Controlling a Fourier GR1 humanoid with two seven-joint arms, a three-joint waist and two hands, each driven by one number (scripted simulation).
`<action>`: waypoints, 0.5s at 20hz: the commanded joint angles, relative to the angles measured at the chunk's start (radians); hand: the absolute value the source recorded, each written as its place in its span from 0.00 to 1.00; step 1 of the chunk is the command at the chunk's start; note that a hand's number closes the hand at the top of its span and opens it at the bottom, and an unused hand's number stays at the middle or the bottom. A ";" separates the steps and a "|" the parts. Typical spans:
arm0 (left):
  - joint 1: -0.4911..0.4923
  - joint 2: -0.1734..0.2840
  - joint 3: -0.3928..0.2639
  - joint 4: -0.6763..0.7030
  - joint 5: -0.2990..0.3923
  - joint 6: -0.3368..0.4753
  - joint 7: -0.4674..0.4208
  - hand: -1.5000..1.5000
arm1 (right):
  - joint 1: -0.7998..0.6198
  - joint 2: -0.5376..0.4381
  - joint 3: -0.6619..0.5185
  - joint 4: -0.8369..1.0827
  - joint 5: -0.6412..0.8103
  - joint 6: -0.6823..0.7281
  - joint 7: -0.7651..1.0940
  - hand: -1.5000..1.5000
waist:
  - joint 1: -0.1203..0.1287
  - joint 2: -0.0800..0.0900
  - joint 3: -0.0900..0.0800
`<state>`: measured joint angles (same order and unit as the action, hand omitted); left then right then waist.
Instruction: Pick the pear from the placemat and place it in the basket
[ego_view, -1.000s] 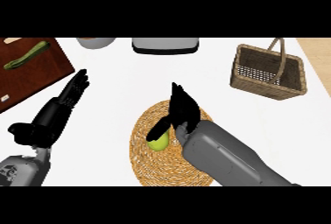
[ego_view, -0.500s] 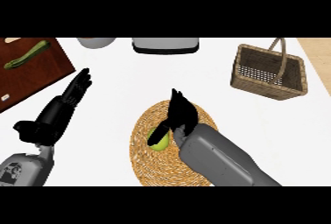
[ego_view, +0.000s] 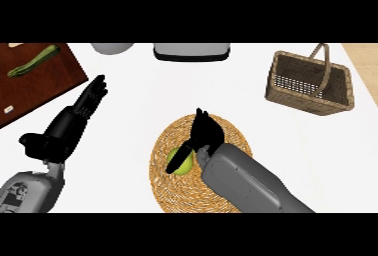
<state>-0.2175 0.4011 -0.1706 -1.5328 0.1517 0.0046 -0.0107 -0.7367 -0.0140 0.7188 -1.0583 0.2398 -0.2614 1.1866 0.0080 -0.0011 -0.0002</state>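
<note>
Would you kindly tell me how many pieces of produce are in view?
2: the pear on the placemat, partly hidden by the right hand, and a green vegetable on the wooden board, upper left.

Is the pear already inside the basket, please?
No, the pear lies on the placemat under the right hand, well apart from the basket at the upper right.

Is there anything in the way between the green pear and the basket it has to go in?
Nothing visible. The green pear lies on the round woven straw placemat under the right hand. The brown wicker basket stands up and to the right, with only bare white counter between them.
</note>
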 joint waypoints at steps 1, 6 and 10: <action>0.032 -0.020 -0.004 0.031 -0.017 -0.012 -0.061 0.50 | -0.012 0.013 0.008 0.040 -0.028 0.005 0.186 0.00 | 0.003 0.002 -0.001; -0.023 -0.014 0.023 0.024 -0.009 -0.028 0.008 0.50 | 0.021 0.013 0.027 0.019 -0.041 -0.033 0.178 0.00 | 0.000 0.000 0.000; -0.006 -0.057 -0.002 0.028 -0.059 -0.003 -0.011 0.50 | 0.025 0.014 0.054 0.053 -0.096 -0.051 0.109 0.00 | 0.006 0.002 0.000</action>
<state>-0.2175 0.3721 -0.1625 -1.5200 0.1241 -0.0112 -0.0210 -0.7022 -0.0088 0.7379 -1.0141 0.1781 -0.2705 1.1536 0.0121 -0.0040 0.0003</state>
